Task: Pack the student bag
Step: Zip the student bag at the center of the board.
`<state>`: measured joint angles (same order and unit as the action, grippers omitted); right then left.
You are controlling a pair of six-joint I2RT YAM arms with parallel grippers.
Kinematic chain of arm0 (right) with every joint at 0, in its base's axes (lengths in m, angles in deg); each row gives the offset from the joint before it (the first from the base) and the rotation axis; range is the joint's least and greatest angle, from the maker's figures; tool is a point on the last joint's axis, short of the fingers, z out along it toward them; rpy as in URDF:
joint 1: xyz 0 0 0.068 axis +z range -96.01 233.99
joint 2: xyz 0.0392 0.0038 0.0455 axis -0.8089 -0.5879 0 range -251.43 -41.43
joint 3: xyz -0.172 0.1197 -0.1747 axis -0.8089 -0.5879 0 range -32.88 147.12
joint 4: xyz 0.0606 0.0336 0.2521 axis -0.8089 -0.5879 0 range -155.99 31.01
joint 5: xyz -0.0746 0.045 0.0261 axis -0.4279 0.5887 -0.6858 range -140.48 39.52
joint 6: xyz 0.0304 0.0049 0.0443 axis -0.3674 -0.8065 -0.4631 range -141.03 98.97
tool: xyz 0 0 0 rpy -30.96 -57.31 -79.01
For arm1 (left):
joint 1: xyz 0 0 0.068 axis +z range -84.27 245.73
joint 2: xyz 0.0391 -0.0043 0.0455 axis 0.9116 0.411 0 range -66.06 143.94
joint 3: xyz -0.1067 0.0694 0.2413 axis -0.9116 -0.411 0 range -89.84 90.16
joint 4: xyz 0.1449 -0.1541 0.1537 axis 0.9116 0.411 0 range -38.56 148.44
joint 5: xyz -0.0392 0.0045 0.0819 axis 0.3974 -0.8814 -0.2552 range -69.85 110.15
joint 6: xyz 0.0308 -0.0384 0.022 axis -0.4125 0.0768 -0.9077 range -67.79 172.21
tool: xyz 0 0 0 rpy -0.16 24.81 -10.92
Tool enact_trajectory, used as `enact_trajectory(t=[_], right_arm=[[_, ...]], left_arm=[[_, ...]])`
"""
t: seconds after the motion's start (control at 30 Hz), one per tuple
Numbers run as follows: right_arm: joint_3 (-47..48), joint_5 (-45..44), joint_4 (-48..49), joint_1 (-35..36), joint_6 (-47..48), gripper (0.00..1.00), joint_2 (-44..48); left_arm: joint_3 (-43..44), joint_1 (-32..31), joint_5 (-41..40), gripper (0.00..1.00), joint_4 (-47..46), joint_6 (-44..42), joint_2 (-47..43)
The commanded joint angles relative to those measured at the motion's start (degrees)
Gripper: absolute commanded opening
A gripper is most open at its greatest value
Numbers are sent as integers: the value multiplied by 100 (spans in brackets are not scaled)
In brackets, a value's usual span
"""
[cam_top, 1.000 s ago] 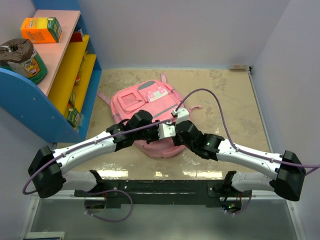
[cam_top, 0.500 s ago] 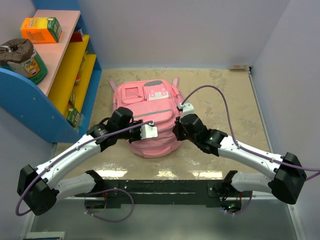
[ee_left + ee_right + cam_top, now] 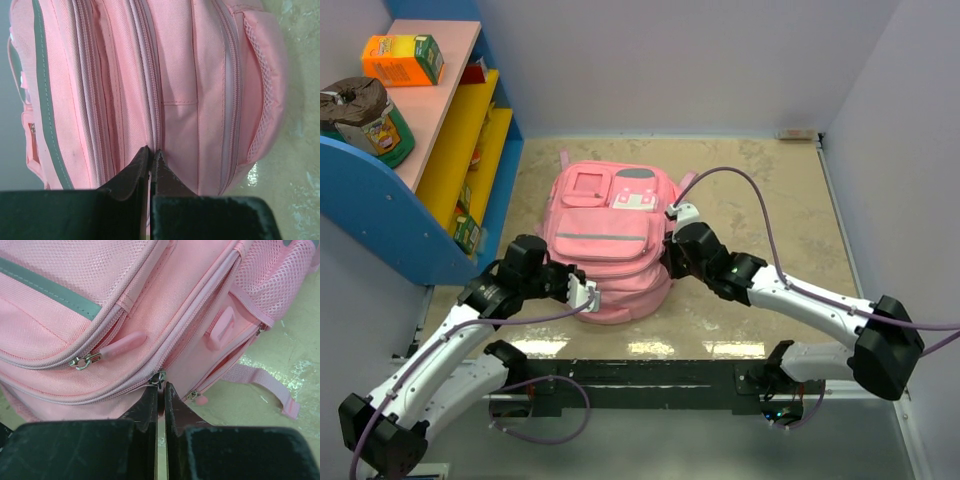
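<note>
the left hand (image 3: 151, 152) has its fingers pressed together against a zip line of the student bag (image 3: 190, 75); i cannot tell if anything is between them. the right hand (image 3: 161, 386) is pressed together too, pinching at a metal zip slider (image 3: 159, 378). the bag is soft and pink and lies on the table (image 3: 770, 200) between and beyond both hands. the top view shows its grey patch (image 3: 635, 173) and white patch (image 3: 638, 200). half a second ago the left hand was further over the bag; now it is at the near left corner.
</note>
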<state>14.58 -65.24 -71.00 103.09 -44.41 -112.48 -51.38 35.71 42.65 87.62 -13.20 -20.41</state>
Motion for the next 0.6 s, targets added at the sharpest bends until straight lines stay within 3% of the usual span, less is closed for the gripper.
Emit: enact_trajectory(t=[0.0, 0.17, 0.37, 0.57], right_arm=[[219, -562, 102, -226, 334, 0, -5], [316, -1036, 322, -401, 501, 0, -496], [308, -1089, 1051, -1218, 422, 1, -762], [483, -800, 1254, -1263, 369, 1, -797]], left_arm=[[-50, 452, -361, 0, 1022, -657, -13], [302, 594, 43, 0, 1347, -938, 181], [496, 603, 342, 0, 1567, -1035, 199], [654, 585, 764, 0, 1155, -518, 409]])
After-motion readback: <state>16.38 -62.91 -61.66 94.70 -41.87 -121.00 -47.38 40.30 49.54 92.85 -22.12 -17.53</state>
